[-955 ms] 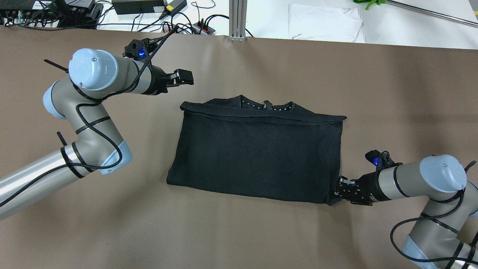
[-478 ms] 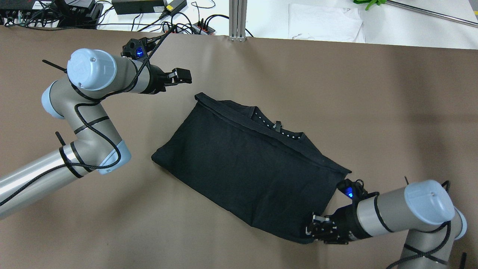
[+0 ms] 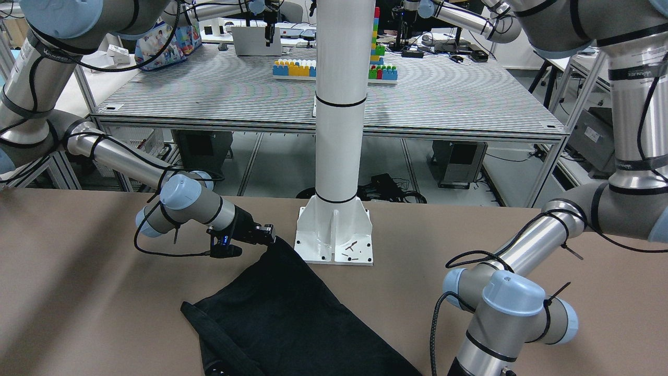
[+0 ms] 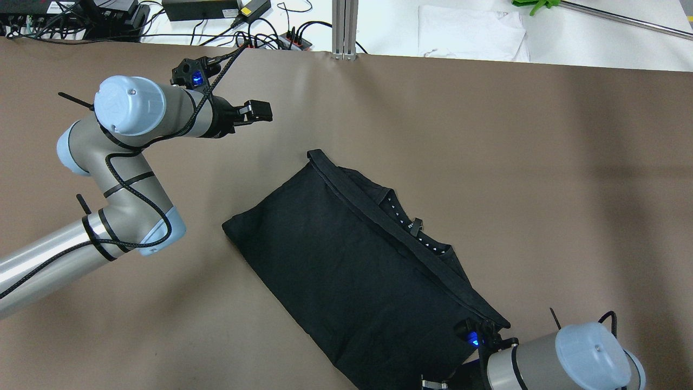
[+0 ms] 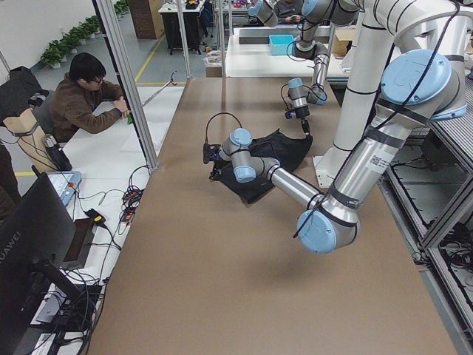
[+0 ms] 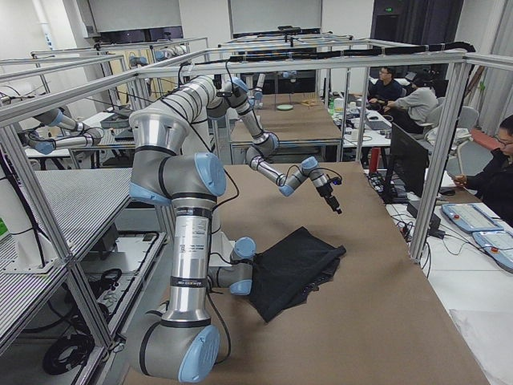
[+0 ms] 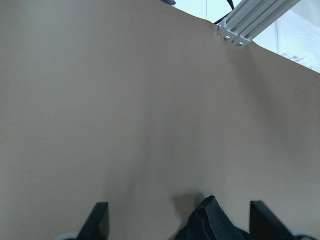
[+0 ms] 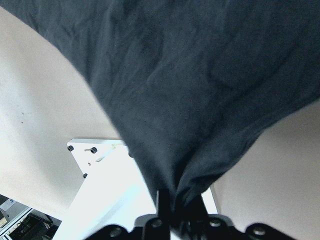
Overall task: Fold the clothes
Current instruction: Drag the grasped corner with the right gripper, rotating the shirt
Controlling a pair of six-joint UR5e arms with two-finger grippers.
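The clothes, one black garment [image 4: 352,271], lie folded and slanted across the brown table, the collar edge facing the far right. My right gripper [image 3: 269,237] is shut on the garment's near right corner, lifted just beside the white pillar's base plate [image 3: 334,235]. The right wrist view shows the fabric [image 8: 190,90] bunched between the jaws. In the overhead view this gripper is mostly cut off at the bottom edge. My left gripper [image 4: 260,111] hovers open and empty beyond the garment's far left corner [image 7: 210,222], not touching it.
Cables and a power strip [image 4: 292,40] lie beyond the table's far edge, next to an aluminium post [image 4: 345,27] and a white cloth [image 4: 471,32]. A person [image 5: 81,103] sits at a desk past the table's long far side. Bare brown table surrounds the garment.
My right gripper has dragged its corner toward the table's near edge, swinging the garment from straight to diagonal. The left arm has drifted slightly left and stays open.
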